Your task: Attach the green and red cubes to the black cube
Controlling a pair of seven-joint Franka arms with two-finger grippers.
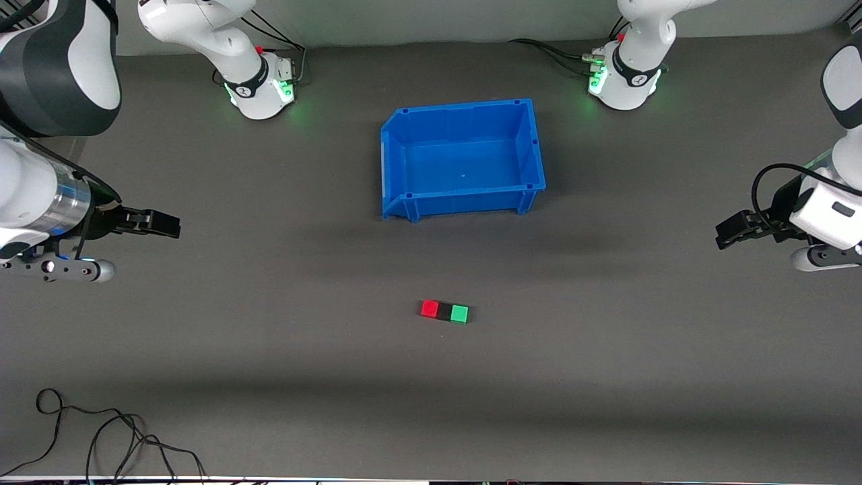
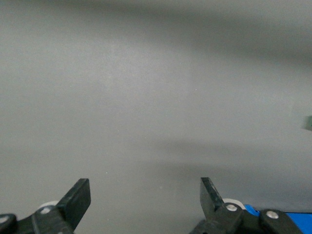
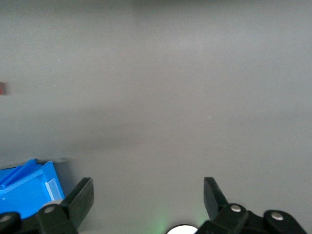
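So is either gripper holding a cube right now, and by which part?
Nothing is held. The left gripper and right gripper are both open over bare mat at their ends of the table. The red cube, black cube and green cube sit joined in a row.

front cam high up across the table (image 1: 269, 350) facing both robot bases, whole mat in view, each wrist cam looking down past its own fingertips at bare mat, both catching a corner of the blue bin (image 1: 463, 160)
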